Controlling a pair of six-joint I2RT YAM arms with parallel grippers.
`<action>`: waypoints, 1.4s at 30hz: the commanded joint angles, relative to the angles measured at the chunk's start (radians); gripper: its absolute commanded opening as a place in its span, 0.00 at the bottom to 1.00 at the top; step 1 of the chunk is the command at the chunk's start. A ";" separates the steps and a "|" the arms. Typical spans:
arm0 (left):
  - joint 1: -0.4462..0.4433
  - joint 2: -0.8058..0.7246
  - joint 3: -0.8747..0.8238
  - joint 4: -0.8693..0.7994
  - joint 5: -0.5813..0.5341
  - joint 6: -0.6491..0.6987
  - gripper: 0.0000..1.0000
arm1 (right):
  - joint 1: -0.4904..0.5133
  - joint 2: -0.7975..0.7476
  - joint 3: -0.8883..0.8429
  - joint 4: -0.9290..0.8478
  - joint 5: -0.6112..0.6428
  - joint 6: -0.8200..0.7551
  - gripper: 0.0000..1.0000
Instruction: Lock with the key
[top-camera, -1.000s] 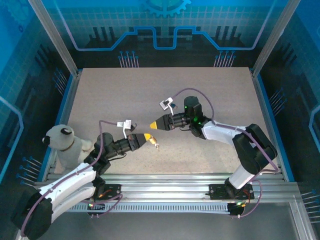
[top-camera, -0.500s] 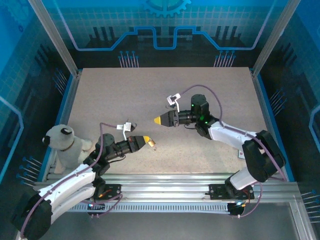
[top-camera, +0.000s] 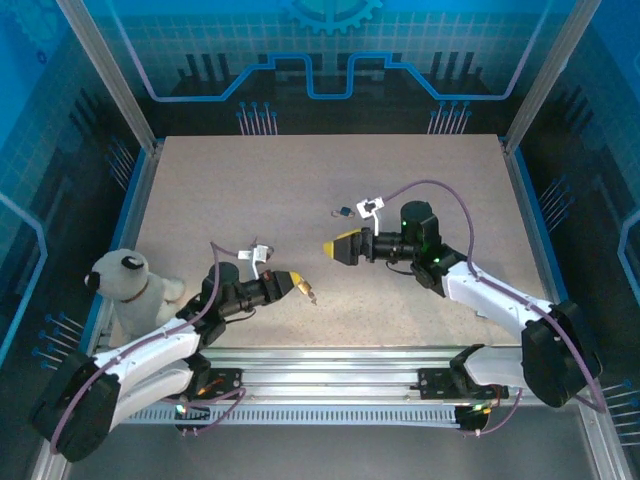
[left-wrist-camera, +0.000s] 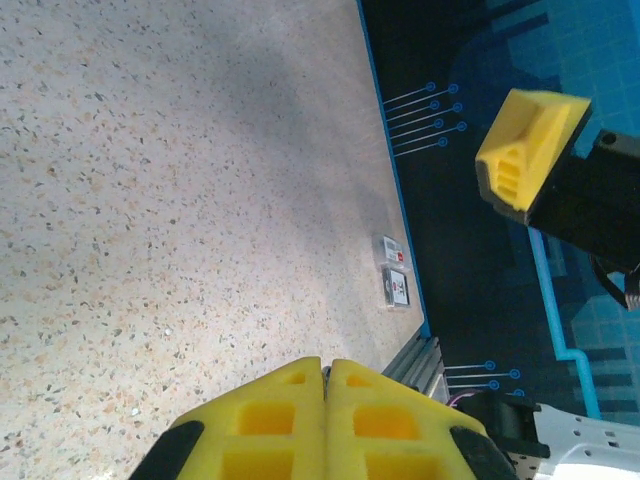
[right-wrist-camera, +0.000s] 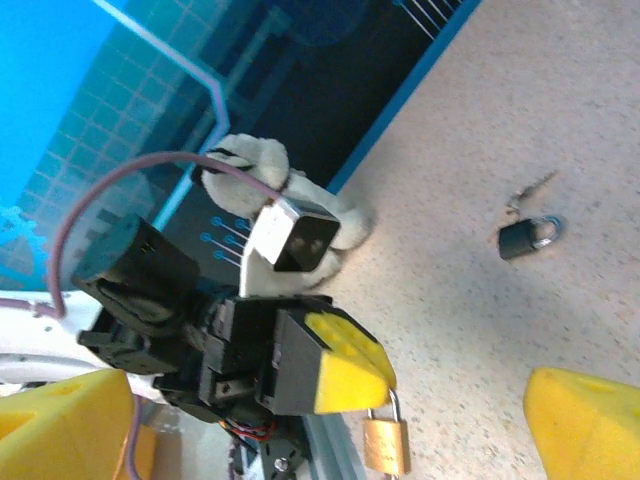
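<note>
Where the 2 grippers are facing each other: front middle of the table (top-camera: 250, 180), tips apart and not touching.
left gripper (top-camera: 297, 285): lying low and pointing right, pads clenched, pinching the shackle of the brass padlock (top-camera: 311, 295).
right gripper (top-camera: 338, 247): pointing left toward the left gripper, jaws released wide.
brass padlock location: hanging just past the left fingertips, between the 2 grippers and nearer the left one; cannot tell if it is touching the table.
black padlock (top-camera: 343, 211): lying on the table just beyond the right gripper, apart from both grippers.
key (right-wrist-camera: 530, 188): small metal piece looking like the key, lying on the table just beside the black padlock (right-wrist-camera: 524, 238); too small to be sure.
top view is giving: the layout of both arms, and the plush toy (top-camera: 125, 285) sitting at the left front corner beside the left arm.
right wrist view is giving: the brass padlock (right-wrist-camera: 385, 440) dangling body-down under the left gripper (right-wrist-camera: 345, 385); own yellow fingers (right-wrist-camera: 585, 420) standing far apart at the 2 lower corners; the plush toy (right-wrist-camera: 255, 160) sitting behind.
left wrist view is giving: own yellow pads (left-wrist-camera: 270, 425) pressing flush with the seam closed; 1 yellow fingertip (left-wrist-camera: 528, 150) of the right gripper floating at upper right; 2 small stickers (left-wrist-camera: 393, 275) lying at the table edge.
</note>
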 joint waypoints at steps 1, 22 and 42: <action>0.005 0.038 0.070 0.113 0.026 -0.006 0.00 | -0.007 -0.035 -0.042 -0.026 0.044 -0.043 1.00; 0.005 0.434 0.193 0.501 0.075 -0.128 0.00 | -0.016 0.022 -0.164 0.068 -0.011 -0.025 0.63; 0.002 0.505 0.181 0.615 0.090 -0.177 0.00 | -0.027 0.089 -0.168 0.164 -0.043 0.035 0.38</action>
